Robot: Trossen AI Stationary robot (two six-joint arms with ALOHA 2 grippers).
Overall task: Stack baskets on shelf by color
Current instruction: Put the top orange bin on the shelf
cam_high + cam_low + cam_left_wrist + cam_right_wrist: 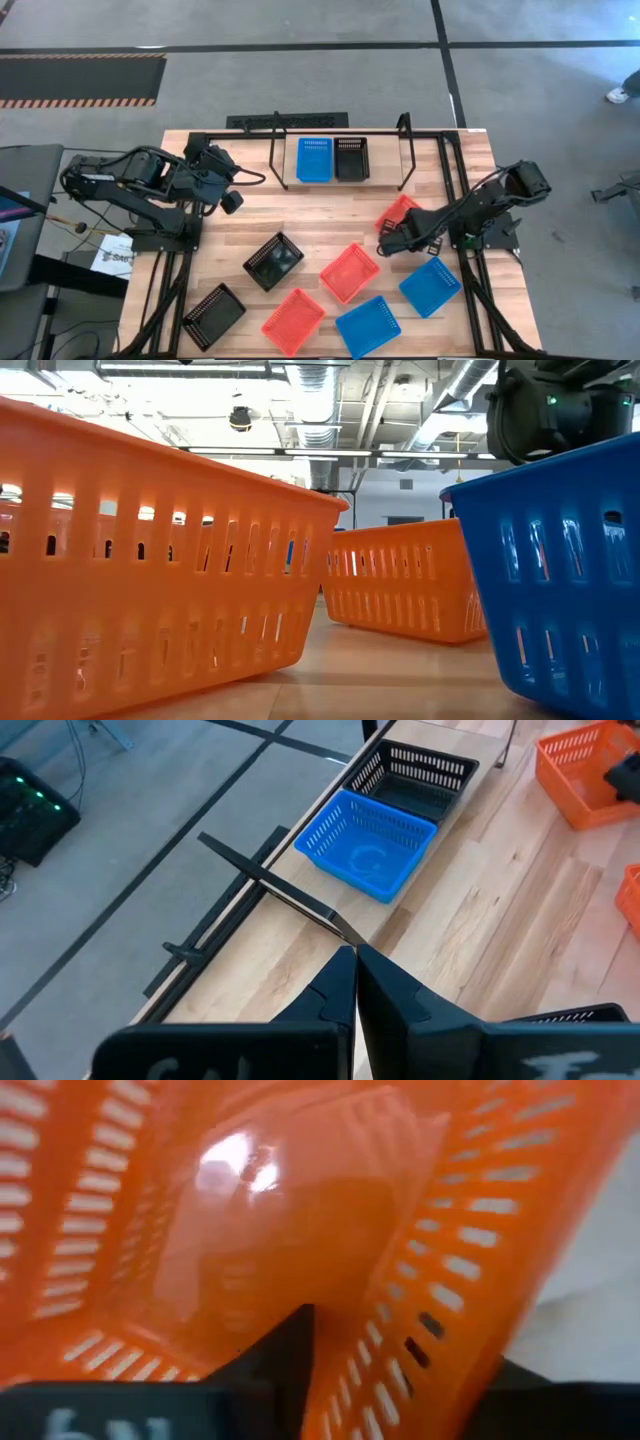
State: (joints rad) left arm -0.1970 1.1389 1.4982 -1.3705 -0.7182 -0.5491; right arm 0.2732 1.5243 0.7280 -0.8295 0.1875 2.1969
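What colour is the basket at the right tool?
Red-orange basket; the right wrist view shows it best.
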